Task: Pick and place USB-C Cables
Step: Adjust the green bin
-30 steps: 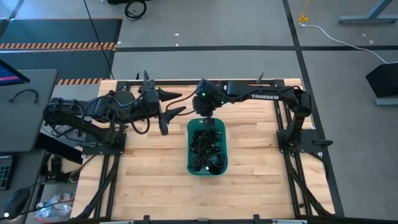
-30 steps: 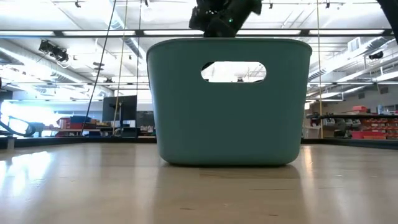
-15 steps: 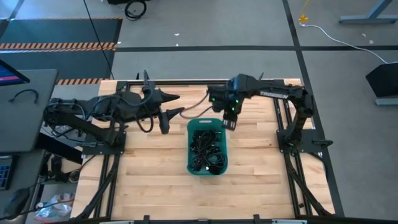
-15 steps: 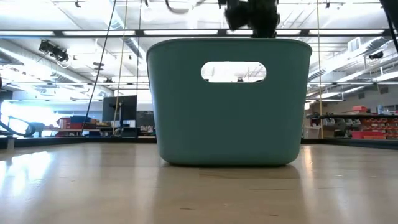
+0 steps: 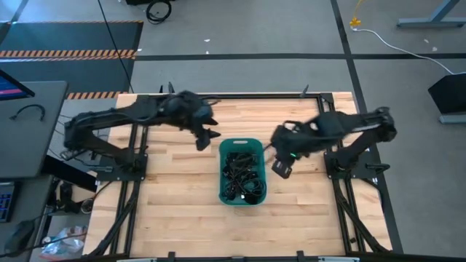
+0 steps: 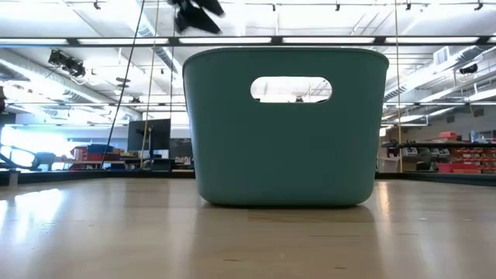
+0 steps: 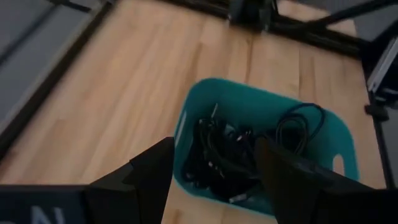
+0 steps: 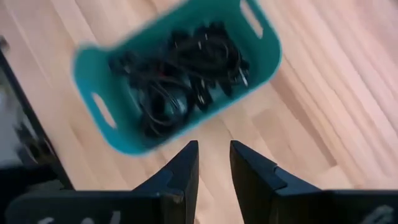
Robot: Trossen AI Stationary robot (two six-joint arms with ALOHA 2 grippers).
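Cables (image 5: 242, 175), a black tangle of USB-C cords, lie heaped inside the teal tub (image 5: 242, 201), which stands near the middle of the wooden surface (image 5: 175, 211). We see the left claw (image 5: 206, 138) hanging just off the tub's far left corner, above the boards, its fingers (image 7: 149, 171) spread wide apart and holding nothing. The right claw (image 5: 281, 167) hangs just beside the tub's right wall, over bare wood; its fingers (image 8: 181, 171) stand close with a narrow gap between them, and we see nothing held there. In the low view the tub's near wall (image 6: 287, 147) hides the cables.
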